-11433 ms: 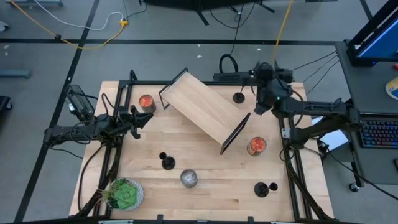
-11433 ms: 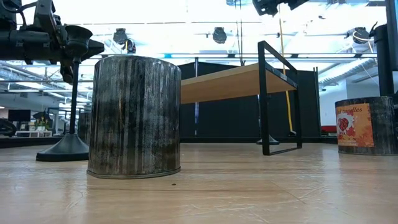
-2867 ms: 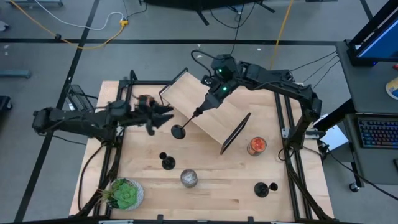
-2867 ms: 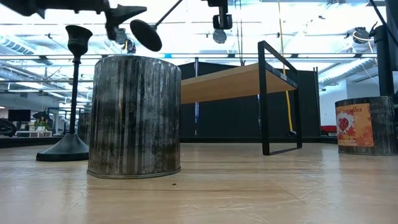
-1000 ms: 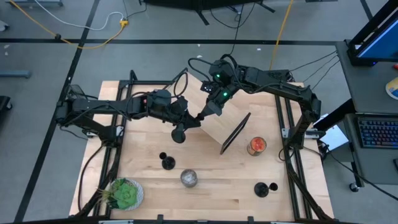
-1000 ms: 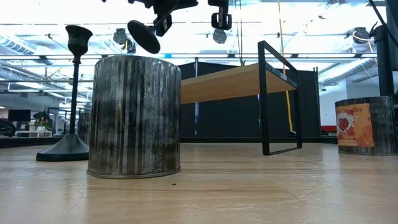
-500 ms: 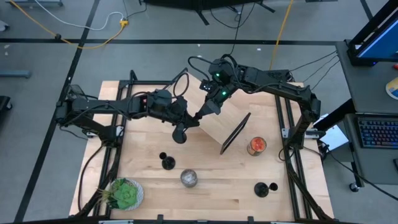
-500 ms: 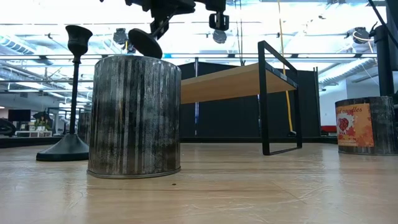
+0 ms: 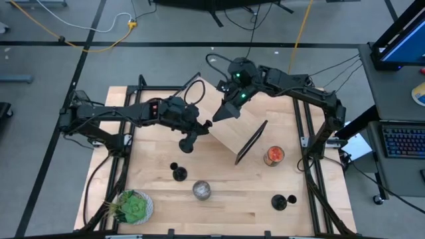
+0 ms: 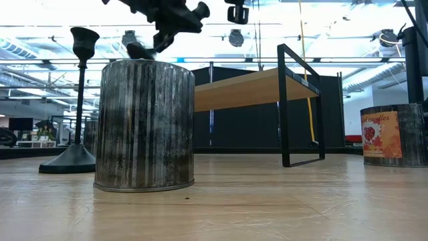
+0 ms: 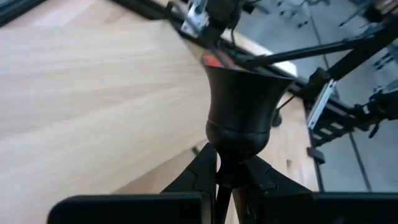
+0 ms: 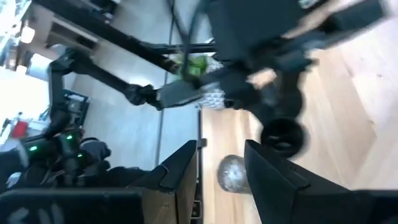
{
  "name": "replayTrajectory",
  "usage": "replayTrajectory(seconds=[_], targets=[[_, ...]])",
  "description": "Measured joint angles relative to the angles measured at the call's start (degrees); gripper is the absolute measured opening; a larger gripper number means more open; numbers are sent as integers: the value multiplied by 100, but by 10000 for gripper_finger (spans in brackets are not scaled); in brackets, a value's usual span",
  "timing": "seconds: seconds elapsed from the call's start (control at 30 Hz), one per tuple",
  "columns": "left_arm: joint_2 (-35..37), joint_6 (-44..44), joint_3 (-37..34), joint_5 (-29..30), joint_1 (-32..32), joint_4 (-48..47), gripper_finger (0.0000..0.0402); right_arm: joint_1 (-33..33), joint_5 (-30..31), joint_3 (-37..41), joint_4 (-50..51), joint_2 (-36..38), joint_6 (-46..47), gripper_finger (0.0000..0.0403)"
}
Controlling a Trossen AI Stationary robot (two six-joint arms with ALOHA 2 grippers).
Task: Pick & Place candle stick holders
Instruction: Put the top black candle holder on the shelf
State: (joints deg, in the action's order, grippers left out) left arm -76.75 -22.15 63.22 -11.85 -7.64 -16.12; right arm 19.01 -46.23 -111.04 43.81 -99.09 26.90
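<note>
My left gripper [image 9: 202, 126] is over the middle of the table, shut on a black candle stick holder [image 9: 194, 135]. The holder's cup [image 11: 249, 109] stands in the middle of the left wrist view. Its round base [image 10: 138, 49] shows high in the low view. My right gripper [image 9: 219, 115] stands open just beyond the cup, over the wooden shelf, with nothing between its fingers [image 12: 180, 168]. Two more holders stand on their bases near the front, one [image 9: 178, 174] at the left and one [image 9: 280, 202] at the right. My left gripper pinches the holder's thin stem just below the cup [image 11: 235, 163] between its two fingers [image 11: 205, 168]. The fingers come from the table's left, slanting down, and lie across the stem. The holder is lifted clear and tilted, with its base [image 9: 186, 145] lower, toward the near edge.
A wooden shelf [image 9: 232, 129] on black metal legs stands slantwise at the middle back. An orange jar [image 9: 273, 155] is to its right, a silver jar [image 9: 202, 190] near the front and a green plant [image 9: 133, 207] at the front left corner.
My right gripper has opened, let go of the holder and drawn back toward the far right. My left gripper keeps hold and has tipped downward. The holder has swung with it, its base sinking and shifting a little toward the table's left.
</note>
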Motion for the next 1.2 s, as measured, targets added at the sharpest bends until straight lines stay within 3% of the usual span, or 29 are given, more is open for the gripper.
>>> replayTrajectory(seconds=[0.2, 0.4, 0.57, 0.77, 0.97, 1.2], targets=[[319, 52, 0, 497, 0, -128, 26, 243, 138, 8, 32, 189, -146, 121], [834, 110, 2, 1667, -88, -271, 26, 429, 596, 15, 211, 363, -592, 121], [1158, 682, 2, 2547, -275, -80, 26, 497, 594, 10, 214, 491, -972, 121], [1232, 1324, 7, 2849, -666, 349, 26, 528, 997, 14, 344, 546, -1379, 120], [1156, 1420, -290, 2845, -1110, 895, 26, 539, 1348, 17, 789, 579, -2118, 117], [1201, 1488, -1223, 2493, -1340, 2730, 26, 552, 1453, 30, 1118, 600, -2794, 116]])
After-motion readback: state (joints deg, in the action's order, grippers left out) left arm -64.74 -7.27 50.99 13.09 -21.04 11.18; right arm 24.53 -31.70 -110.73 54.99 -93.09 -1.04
